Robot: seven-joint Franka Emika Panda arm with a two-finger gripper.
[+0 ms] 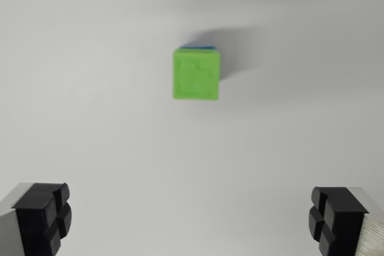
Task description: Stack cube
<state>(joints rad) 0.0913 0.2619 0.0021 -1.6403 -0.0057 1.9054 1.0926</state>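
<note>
We see a green cube (197,75) resting on a blue cube (197,47), of which only a thin edge shows above it. Our gripper (192,220) hangs spread wide and empty over the white table (90,118), with the black fingertips (43,214) at the lower corners.

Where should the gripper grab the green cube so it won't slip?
Probably on the green cube's two flat sides, those facing the wrist view's left and right, coming straight down from above. Its edges sit nearly square to the open gripper, so the pads would meet flat faces. A blue edge peeks out behind its top side, so grip only the green block.
</note>
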